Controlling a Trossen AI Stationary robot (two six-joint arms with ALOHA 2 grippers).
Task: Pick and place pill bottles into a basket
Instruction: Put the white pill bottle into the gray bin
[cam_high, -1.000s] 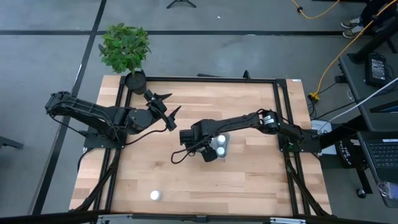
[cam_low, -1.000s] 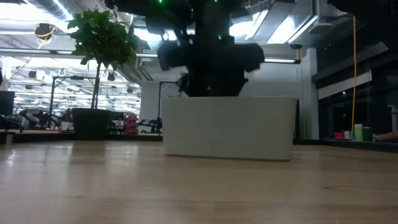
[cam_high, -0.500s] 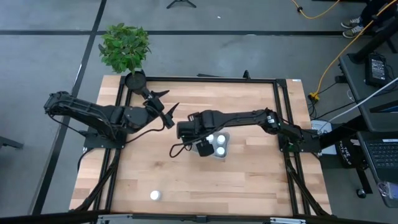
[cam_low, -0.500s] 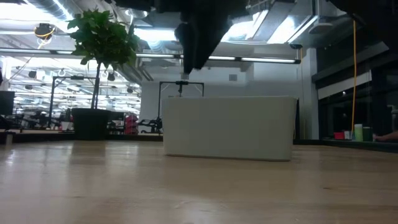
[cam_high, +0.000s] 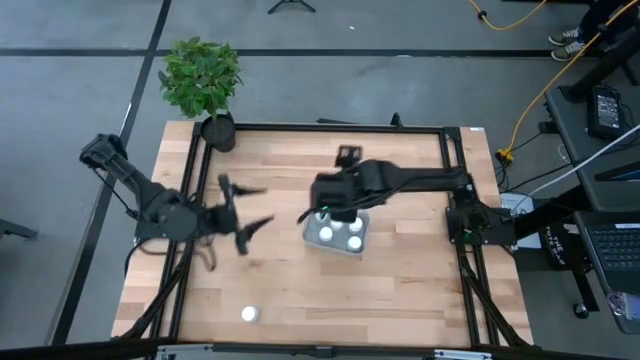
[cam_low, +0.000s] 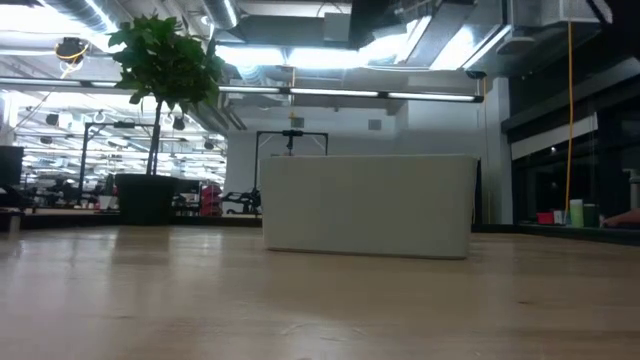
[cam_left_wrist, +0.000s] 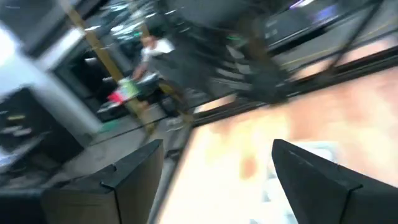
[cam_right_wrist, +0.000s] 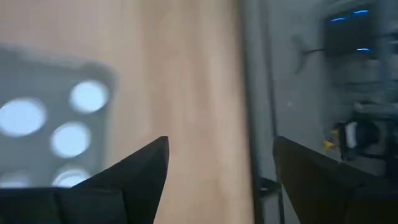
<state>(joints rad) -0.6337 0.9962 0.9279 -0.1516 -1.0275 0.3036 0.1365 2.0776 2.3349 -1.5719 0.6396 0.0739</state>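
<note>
**Both arms have shifted; one bottle left out**

No writing is legible anywhere. Nearest the front edge, a lone pill bottle (cam_high: 249, 314) stands. The left gripper (cam_high: 243, 209), fingers spread, has swung down from the plant (cam_high: 201, 75). The basket (cam_high: 337, 236) holds bottles; the right gripper (cam_high: 322, 205), also spread, has withdrawn behind it.

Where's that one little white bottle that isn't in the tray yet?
In the high view the stray pill bottle stands alone near the table's front edge, on the left side, well away from the basket at mid-table.
</note>
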